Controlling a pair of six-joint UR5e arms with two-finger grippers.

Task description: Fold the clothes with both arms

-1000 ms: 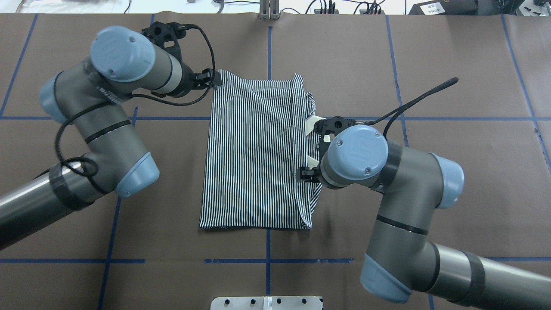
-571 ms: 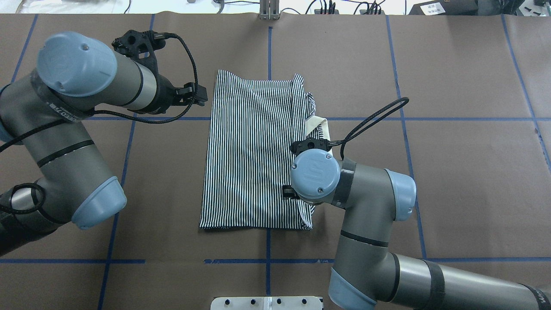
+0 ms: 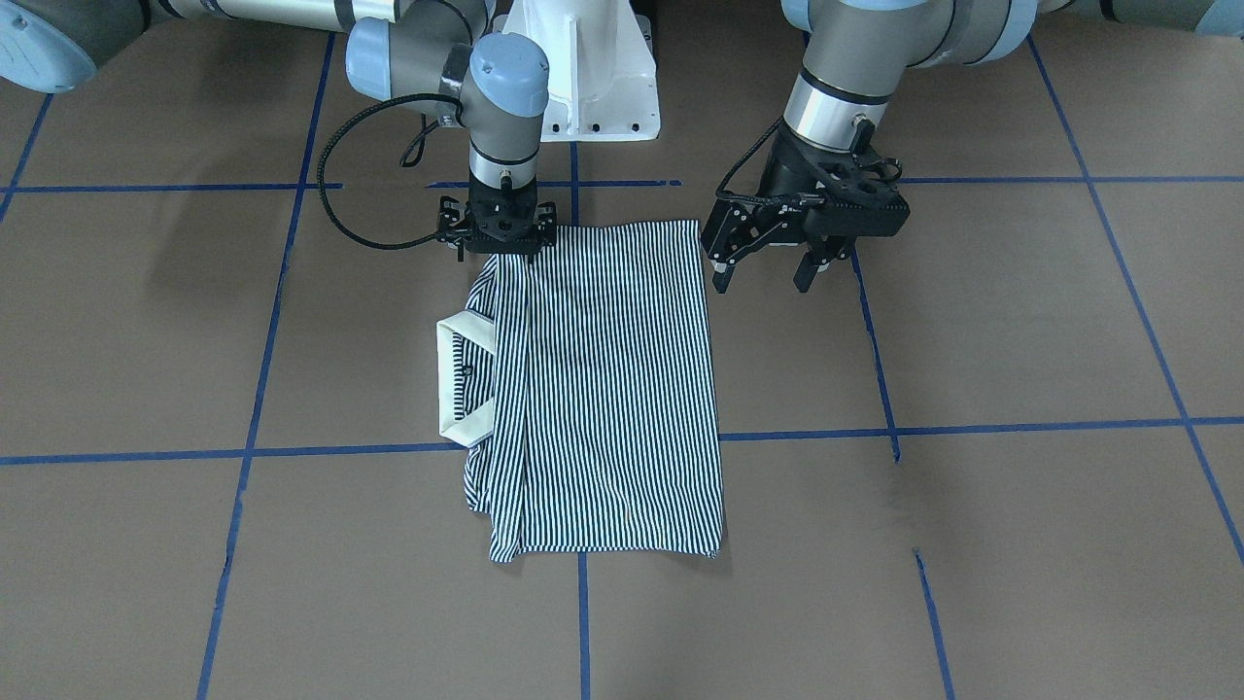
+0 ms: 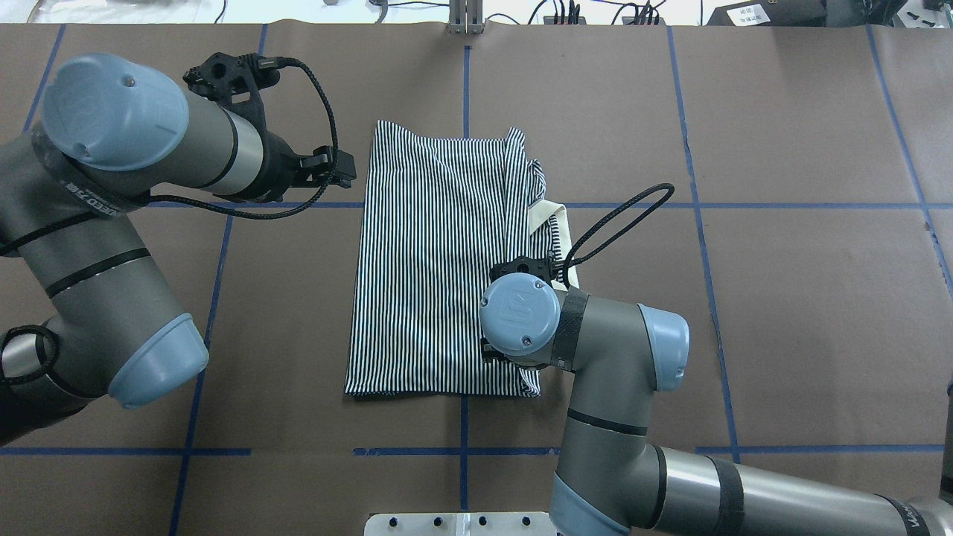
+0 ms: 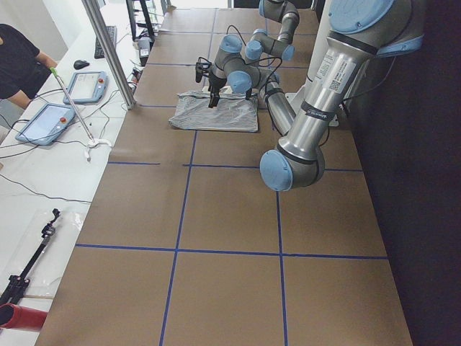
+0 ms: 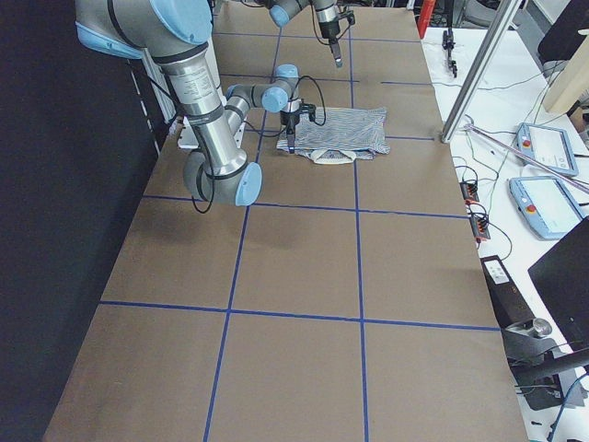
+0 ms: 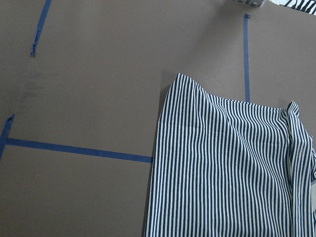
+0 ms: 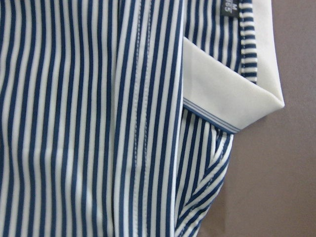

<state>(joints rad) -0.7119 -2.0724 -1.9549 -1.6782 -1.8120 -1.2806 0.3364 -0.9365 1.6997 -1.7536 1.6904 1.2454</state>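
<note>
Polo shirt (image 4: 432,260) count is exactly one. It has thin navy-and-white stripes and is folded into a longish rectangle lying flat around the middle of the brown worktop (image 4: 782,313), with its long sides running from the robot's edge toward the far edge.

Starting at the robot's edge, the near hem is pretty straight and flat. The right gripper (image 3: 496,243) points straight down onto the near right corner of the shirt. Its fingertips are down against the cloth and the wrist cam shows only fabric, but it's wide open and not pinching anything.

A bit further out, the one plain white collar (image 3: 449,379) sticks out past the shirt's right side, folded open. There's a tiny dark label (image 8: 229,7) inside it. You can also see a stitched fold line running along the stripes right next to it.

Past the collar, the far right corner is a bit rumpled, with layers stacked up. The far left corner lies flat.

The left gripper (image 3: 762,284) hangs in the air off the shirt's left side. Its fingers are spread wide, it's holding nothing, and it's clear of the cloth.

That makes two arms and two grippers, with blue tape lines (image 4: 819,205) gridding the worktop.
</note>
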